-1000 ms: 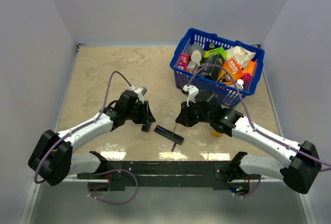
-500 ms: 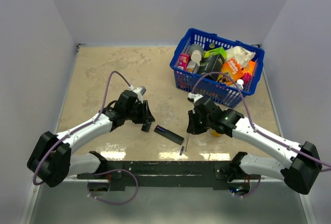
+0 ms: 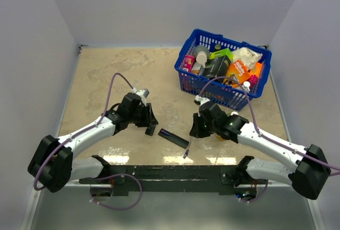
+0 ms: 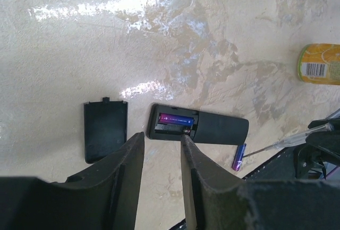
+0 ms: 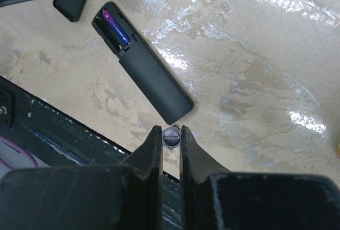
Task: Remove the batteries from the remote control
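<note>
The black remote control (image 3: 174, 138) lies on the table between my arms, recess open. In the left wrist view the remote control (image 4: 212, 129) holds one purple battery (image 4: 177, 119) beside an empty slot. A second battery (image 4: 239, 157) lies loose by the remote's far end. My left gripper (image 4: 161, 137) is open and empty, its tips just short of the recess. My right gripper (image 5: 170, 131) is shut on a thin grey stick (image 5: 171, 136), seen end-on, just past the remote's (image 5: 143, 65) plain end. The stick (image 3: 187, 149) points down toward the table's front.
The short black cover piece (image 4: 105, 130) lies left of the remote. A blue basket (image 3: 205, 85) full of items stands at the back right. A yellow can (image 4: 320, 64) lies under my right arm. The black base rail (image 3: 175, 174) runs along the near edge.
My right gripper has moved right and toward the front edge with the stick, from behind the remote to its near end. My left arm and the remote have not moved.
</note>
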`<action>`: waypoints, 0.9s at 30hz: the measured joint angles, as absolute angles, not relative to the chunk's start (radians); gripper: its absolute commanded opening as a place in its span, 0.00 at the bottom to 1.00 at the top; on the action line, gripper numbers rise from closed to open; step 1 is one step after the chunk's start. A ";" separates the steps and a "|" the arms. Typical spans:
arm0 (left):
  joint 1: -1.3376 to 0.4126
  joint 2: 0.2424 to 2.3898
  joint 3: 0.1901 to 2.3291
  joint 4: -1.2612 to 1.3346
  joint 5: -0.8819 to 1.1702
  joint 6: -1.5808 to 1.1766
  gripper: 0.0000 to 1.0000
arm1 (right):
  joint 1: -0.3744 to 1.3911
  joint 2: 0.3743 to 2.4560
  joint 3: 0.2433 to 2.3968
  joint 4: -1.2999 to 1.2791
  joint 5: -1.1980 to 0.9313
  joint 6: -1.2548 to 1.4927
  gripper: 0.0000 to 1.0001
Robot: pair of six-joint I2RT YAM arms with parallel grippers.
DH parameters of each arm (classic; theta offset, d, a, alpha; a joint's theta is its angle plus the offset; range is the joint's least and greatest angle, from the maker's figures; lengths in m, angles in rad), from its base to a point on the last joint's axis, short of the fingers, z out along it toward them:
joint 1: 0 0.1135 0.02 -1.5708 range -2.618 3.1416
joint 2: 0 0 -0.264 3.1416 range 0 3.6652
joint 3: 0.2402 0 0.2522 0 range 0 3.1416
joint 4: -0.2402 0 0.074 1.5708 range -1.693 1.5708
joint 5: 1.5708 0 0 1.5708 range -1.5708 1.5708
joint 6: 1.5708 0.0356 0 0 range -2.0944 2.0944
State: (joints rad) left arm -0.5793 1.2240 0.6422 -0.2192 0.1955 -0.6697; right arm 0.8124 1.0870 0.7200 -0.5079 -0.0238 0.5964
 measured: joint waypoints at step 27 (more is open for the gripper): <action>-0.579 1.230 0.642 -0.253 0.120 -0.670 0.40 | 0.828 1.145 0.540 0.052 -0.019 0.768 0.00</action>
State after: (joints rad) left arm -0.5789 1.2301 0.6422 -0.2531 0.1200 -0.6701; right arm 0.8276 1.1450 0.5396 0.0525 -0.0193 0.7677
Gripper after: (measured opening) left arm 0.399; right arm 0.111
